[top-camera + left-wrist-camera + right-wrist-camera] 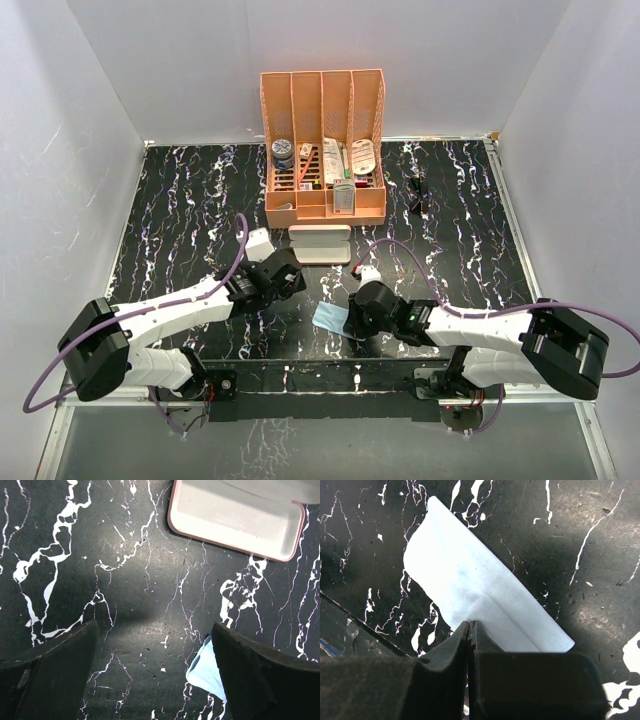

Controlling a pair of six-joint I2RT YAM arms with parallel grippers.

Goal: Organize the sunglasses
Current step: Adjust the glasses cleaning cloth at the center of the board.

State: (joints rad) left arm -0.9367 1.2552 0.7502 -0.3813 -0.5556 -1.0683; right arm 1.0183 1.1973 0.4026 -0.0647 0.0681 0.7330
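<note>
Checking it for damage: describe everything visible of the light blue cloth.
The light blue cloth is thin, plain, soft-looking fabric with one crease across it. It lies mostly flat on the black marbled table near its front edge, apart from the pink case. The shut right gripper pinches its near edge.

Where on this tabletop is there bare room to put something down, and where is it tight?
Bare tabletop: the left strip between the left wall and the orange organizer; the right side, in front of the sunglasses, up to the right wall. Crowded: the middle, where the pink case, blue cloth, left tool and right tool sit close together.
</note>
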